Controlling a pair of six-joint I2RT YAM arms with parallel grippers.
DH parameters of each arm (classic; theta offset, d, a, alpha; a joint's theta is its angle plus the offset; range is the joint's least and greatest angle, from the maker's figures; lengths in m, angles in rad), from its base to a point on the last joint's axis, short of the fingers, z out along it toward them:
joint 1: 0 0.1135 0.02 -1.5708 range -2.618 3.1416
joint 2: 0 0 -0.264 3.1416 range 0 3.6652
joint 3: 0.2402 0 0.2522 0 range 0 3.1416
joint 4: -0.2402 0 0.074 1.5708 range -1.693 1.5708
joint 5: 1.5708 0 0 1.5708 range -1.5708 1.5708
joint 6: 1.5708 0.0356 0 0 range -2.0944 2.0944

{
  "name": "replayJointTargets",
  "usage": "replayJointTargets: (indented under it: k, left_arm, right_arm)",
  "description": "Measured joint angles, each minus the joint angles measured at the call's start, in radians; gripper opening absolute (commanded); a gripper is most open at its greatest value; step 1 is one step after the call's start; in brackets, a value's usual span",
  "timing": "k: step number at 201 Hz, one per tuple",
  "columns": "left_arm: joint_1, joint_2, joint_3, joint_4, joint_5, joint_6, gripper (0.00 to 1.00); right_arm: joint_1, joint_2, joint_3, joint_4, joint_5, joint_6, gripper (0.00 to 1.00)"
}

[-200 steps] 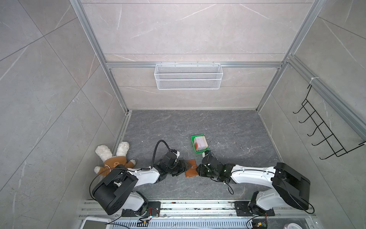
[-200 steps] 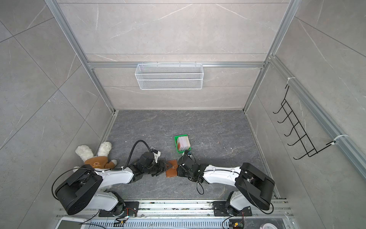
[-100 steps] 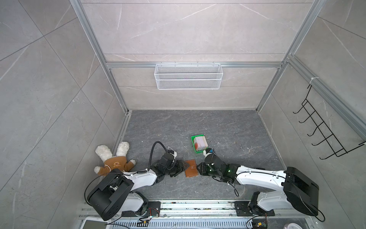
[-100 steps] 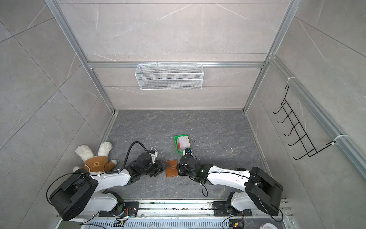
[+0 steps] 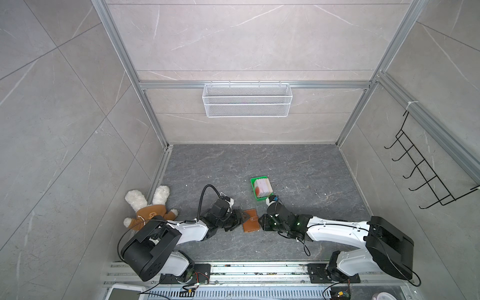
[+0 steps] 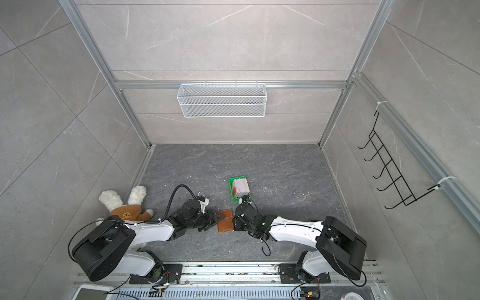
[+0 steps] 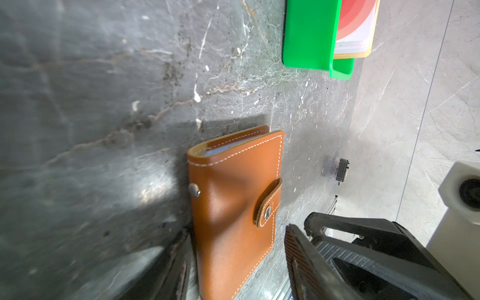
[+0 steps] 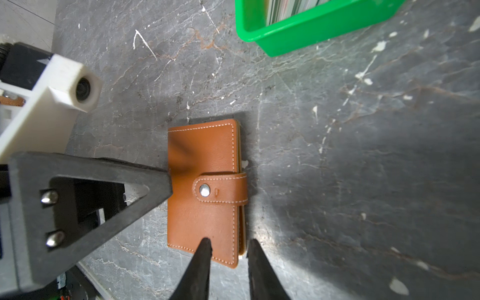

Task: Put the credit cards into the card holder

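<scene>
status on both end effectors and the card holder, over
Left end effector open, astride card holder. Right end effector narrowly open at its opening edge. Holder flat, snap tab fastened; credit cards in green tray.

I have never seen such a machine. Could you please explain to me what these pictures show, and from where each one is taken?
These are two robot arms, white and black, fixed at the near edge of a grey stone-look table. Both top views look down on the whole scene; each close picture comes from a camera on one arm's wrist. On the table lie a closed tan leather card holder, snap fastened, a green tray holding the credit cards, and a plush toy. The left claw is open around the card holder, one finger against its spine. The right claw stands slightly open over its corner. Neither holds anything.
</scene>
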Motion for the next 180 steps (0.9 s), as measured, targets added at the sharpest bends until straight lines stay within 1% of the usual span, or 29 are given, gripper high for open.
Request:
replayJointTargets:
  k: [44, 87, 135, 180]
  left_arm:
    - [0.005, 0.027, 0.012, 0.022, 0.024, -0.006, 0.59]
    - [0.005, 0.037, 0.011, 0.028, 0.039, -0.009, 0.55]
    - [0.005, 0.102, 0.011, 0.132, 0.072, -0.021, 0.51]
    - [0.005, 0.121, 0.011, 0.159, 0.072, -0.028, 0.49]
  right_arm:
    - [0.000, 0.019, 0.000, 0.004, 0.000, 0.001, 0.28]
    - [0.000, 0.025, 0.000, 0.008, 0.000, 0.001, 0.28]
    - [0.000, 0.034, 0.000, 0.008, 0.000, 0.006, 0.28]
    - [0.000, 0.033, -0.002, 0.007, 0.000, 0.009, 0.28]
